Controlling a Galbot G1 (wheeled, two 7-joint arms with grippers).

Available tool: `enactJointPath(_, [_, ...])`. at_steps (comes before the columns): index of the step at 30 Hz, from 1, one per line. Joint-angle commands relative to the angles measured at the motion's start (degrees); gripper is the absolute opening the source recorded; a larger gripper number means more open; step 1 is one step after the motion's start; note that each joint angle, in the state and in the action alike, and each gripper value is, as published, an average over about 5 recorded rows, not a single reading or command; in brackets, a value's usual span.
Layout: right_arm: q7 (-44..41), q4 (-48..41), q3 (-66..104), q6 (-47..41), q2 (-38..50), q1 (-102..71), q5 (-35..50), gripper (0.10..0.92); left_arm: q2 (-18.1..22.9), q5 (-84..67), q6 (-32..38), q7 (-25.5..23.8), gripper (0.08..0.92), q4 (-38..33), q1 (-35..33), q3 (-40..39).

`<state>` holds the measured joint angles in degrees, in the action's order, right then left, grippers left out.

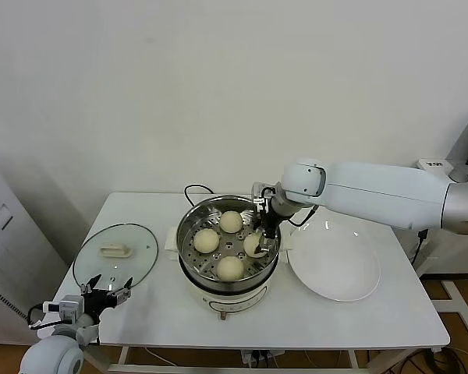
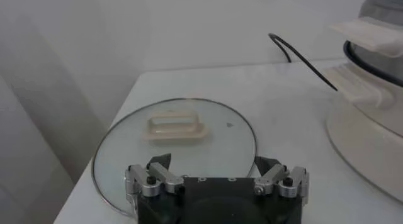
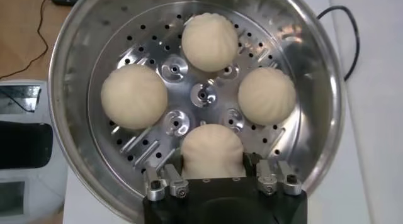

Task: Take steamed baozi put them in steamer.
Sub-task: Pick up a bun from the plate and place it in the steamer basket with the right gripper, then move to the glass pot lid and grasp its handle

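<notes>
Straddling the fourth baozi [image 3: 212,150] | my right tool [image 1: 264,235] jaws spread, gripping nothing, bun seated on steamer [image 1: 189,234] tray | left tool [image 1: 105,294] open, parked by glass lid [image 1: 140,241].

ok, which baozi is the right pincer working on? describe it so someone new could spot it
Start at the steel steamer in the middle of the white table, between the glass lid and the white plate. Four baozi sit on its perforated tray. The one meant lies on the plate side, the only bun with the right pincer straddling it.

shiny perforated steel steamer [image 1: 192,234], smooth matt baozi [image 1: 230,267], glass lid [image 1: 115,254]
</notes>
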<state>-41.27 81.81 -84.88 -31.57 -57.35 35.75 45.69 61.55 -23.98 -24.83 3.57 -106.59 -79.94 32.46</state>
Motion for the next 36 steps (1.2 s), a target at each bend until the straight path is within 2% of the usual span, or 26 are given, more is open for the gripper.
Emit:
enactJointPath(1, [-0.37, -0.32, 1.85, -0.4, 0.51, -0.63, 1.39, 0.769, -0.14, -0.09, 0.19, -0.04, 0.823, 0.21, -0.24, 0.17])
enactJointPath(3, [-1.7, -0.86, 3.26, -0.23, 1.58, 0.34, 2.28, 0.806, -0.18, -0.17, 0.28, -0.05, 0.823, 0.18, -0.4, 0.29])
enactJointPath(9, [-3.3, -2.24, 10.72, 2.3, 7.74, 0.22, 7.72, 0.822, -0.35, -0.34, 0.29, -0.03, 0.823, 0.0, -0.47, 0.58])
enactJointPath(16, [11.84, -4.29, 33.03, 9.53, 16.55, -14.08, 10.64, 0.823, -0.35, -0.43, 0.35, 0.1, 0.823, -0.09, -0.51, 0.91])
enactJointPath(24, [23.04, -1.75, 63.69, 20.62, 21.74, -42.0, 9.09, 0.823, -1.25, -0.66, 0.36, 0.33, 0.823, 0.05, 0.12, 0.73])
enactJointPath(31, [29.62, 1.88, 85.5, 29.07, 19.11, -66.23, 0.56, 0.823, -1.5, -0.38, 1.08, 0.33, 0.823, 0.08, 0.21, 0.49])
enactJointPath(36, [32.98, 4.6, 98.2, 31.68, 13.76, -79.56, -6.81, 0.823, -1.71, 3.27, 3.29, 0.13, 0.823, 0.91, -0.01, 0.69])
